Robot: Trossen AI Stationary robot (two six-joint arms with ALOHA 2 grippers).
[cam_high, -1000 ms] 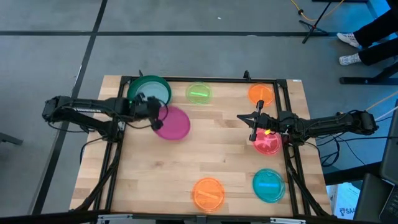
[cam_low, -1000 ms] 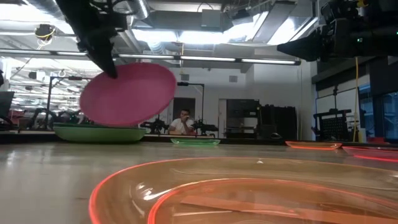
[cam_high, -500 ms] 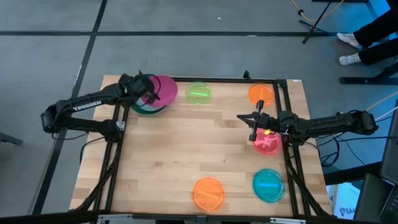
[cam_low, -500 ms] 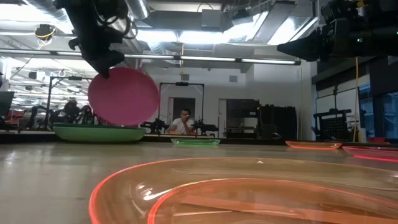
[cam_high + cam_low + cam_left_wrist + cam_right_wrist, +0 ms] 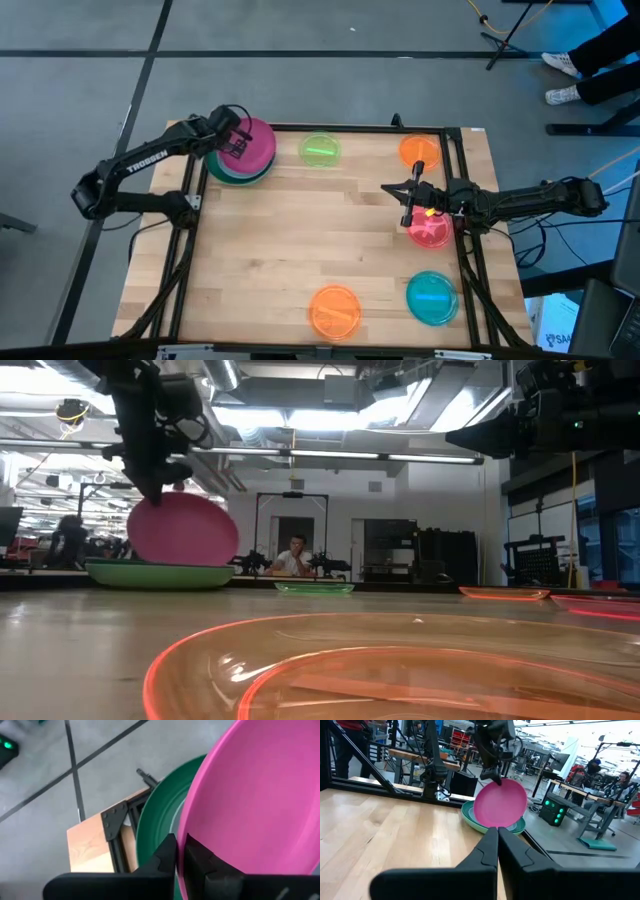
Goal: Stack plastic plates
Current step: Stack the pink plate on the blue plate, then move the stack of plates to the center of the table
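At far left corner of tabletop: green stack, round shallow plastic, dark green rim over a lighter one.
Left end effector: above that stack, fingers pressed on rim of magenta plate.
Magenta plate: smooth, opaque, round, tilted steeply; lower edge at or just over the stack, contact unclear.
Right end effector: at right side, above bare wood, fingers pressed together, holding nothing.
Lime plate: small, translucent, far edge, middle.
Far orange plate: small, translucent, far right.
Red-pink plate: small, translucent, right side, partly under right arm.
Teal plate: small, glossy, near right.
Near orange plate: translucent, near edge, middle.
Tabletop surface: pale wood planks, dark metal frame.
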